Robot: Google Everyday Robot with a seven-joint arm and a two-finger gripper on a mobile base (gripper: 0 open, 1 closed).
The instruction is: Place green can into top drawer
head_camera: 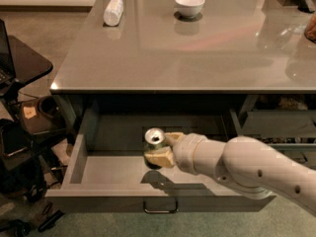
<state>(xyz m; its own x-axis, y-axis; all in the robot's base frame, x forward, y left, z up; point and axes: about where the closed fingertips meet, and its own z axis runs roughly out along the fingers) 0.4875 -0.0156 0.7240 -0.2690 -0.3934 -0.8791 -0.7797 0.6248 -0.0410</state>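
Note:
The green can [153, 139] stands upright, its silver top showing, inside the open top drawer [98, 200]. The drawer is pulled out from under the grey counter, and its small metal bar handle [160, 210] is at the centre of the front. My gripper [160, 147] reaches in from the right on a white arm. Its tan fingers [158, 158] are closed on either side of the can's body, holding it low over the drawer floor near the middle. Most of the can's dark body is hidden by the fingers and shadow.
On the grey counter [197, 53] lie a white bottle [113, 11] on its side and a white bowl [189, 4] at the back. A second drawer [276, 124] stands open at the right. A black cart with clutter [22, 107] is at the left.

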